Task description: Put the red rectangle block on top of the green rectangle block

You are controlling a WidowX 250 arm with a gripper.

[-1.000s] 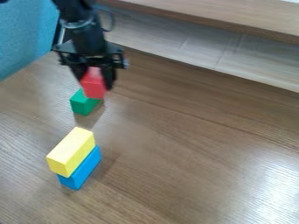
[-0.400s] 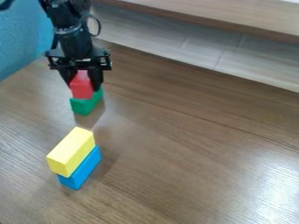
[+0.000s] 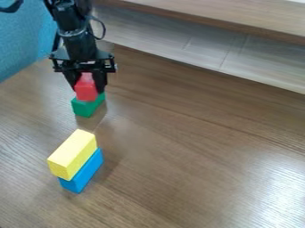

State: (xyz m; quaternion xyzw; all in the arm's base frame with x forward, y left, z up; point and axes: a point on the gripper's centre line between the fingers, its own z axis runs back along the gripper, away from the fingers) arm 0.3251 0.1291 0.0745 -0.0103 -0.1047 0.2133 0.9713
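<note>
The black gripper (image 3: 88,87) hangs at the upper left of the camera view, shut on the red block (image 3: 86,90) with one finger on each side. Directly over the green block (image 3: 87,107), the red block overlaps its top in this view; whether the two touch I cannot tell. The green block lies on the wooden table, its upper middle hidden behind the red one.
Nearer the camera, at the lower left, a yellow block (image 3: 72,154) rests on a blue block (image 3: 83,172). A blue wall (image 3: 22,40) stands at the upper left, and a wooden ledge (image 3: 226,22) runs along the back.
Since a second ago the gripper has shifted left and slightly down with the red block, from the green block's right side to over it. The latest shift is a slight one rightward. Other blocks are unmoved.
</note>
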